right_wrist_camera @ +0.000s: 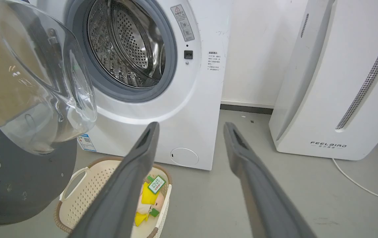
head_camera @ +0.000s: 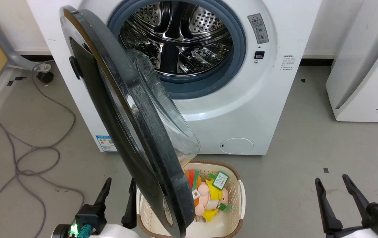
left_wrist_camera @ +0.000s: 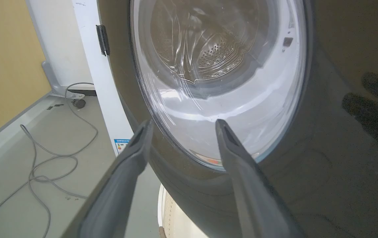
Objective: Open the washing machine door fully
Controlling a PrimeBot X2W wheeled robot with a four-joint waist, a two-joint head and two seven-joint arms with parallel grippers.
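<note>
We see the left tool (head_camera: 119, 195) and right tool (head_camera: 332, 185) spread wide and empty, flanking the door (head_camera: 136, 132). The door stands half swung from the washing machine (head_camera: 275, 99), over a basket (head_camera: 235, 185). The left wrist view adds its black front (left_wrist_camera: 341, 165); the right wrist view adds its glass bowl (right_wrist_camera: 43, 82).

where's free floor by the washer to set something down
Bare floor between washer and white appliance, ahead of the right gripper. Left of the washer, a cable crosses it. Crowded under the door: basket and left gripper.
</note>
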